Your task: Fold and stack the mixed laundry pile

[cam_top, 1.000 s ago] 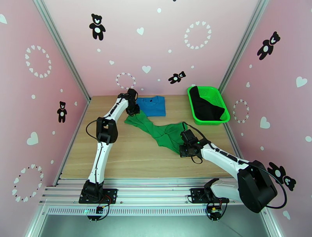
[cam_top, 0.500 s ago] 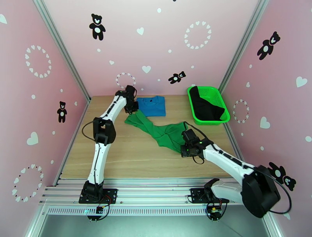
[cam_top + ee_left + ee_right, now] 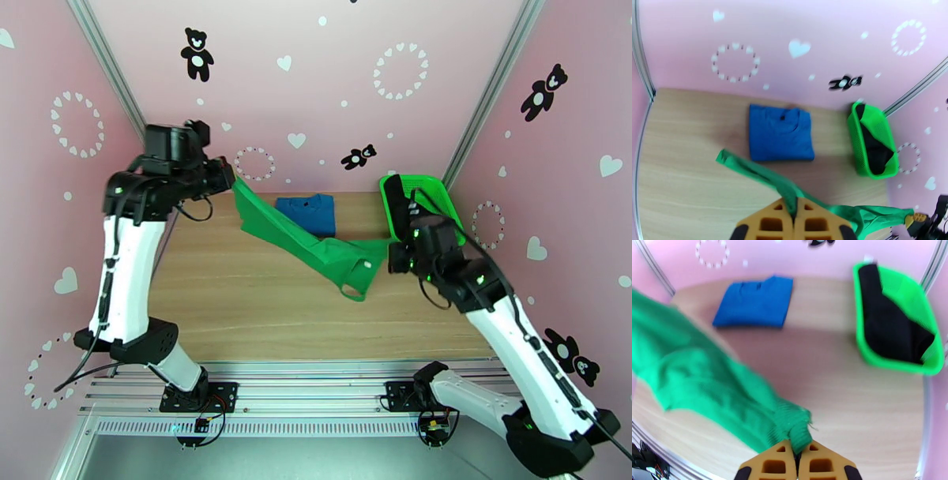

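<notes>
The bright green garment hangs stretched in the air above the table between both arms. My left gripper is shut on its upper left end, high near the back wall. My right gripper is shut on its right end, with a sleeve dangling below. In the left wrist view the green cloth runs down into the shut fingers. In the right wrist view the green cloth bunches at the shut fingertips. The blue T-shirt lies folded at the back of the table. The black garment lies in the basket.
The bright green mesh basket stands at the back right corner against the pink wall. Bare wooden table spreads in front of and left of the hanging cloth. Aluminium frame rails run along the near edge.
Both arms have risen from the table, lifting the green garment off the wood and pulling it taut; the left gripper moved up and left, the right up and right.
</notes>
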`<state>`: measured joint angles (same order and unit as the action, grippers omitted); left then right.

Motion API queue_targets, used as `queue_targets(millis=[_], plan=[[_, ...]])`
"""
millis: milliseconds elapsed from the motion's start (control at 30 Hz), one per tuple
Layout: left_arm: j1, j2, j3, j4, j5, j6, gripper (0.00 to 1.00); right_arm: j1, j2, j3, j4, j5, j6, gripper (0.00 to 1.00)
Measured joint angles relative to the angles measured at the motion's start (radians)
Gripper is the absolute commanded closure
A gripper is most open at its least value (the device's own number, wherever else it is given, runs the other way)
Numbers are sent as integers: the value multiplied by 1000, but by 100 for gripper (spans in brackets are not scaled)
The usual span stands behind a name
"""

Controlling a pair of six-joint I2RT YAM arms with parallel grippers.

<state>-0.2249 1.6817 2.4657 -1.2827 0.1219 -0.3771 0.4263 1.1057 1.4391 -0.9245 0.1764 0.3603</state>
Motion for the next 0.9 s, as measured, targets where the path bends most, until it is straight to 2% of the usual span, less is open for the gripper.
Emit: queue_targets(millis=[167,400,600,700,767,833,900], plan=[[126,145,119,5,80,-43,100,-129,210,211,14,-64,-42,100],[247,470,316,86,274,-161,100,-243,591,588,16,-209,-53,100],[296,515,335,203,392,-274,100,-277,779,868,-18,-290,-37,100],[305,488,333,225,409,-278,100,-278,784,900,-28,-313,-34,100],[307,435,274,222,414,-259,100,-279,769,876,-24,-327,-35,100],[301,328,113,238,410,-227,100,-279,719,755,8,-341,-35,100],[292,152,-180,290,396,-199,100,-280,632,541,64,-356,-35,100]])
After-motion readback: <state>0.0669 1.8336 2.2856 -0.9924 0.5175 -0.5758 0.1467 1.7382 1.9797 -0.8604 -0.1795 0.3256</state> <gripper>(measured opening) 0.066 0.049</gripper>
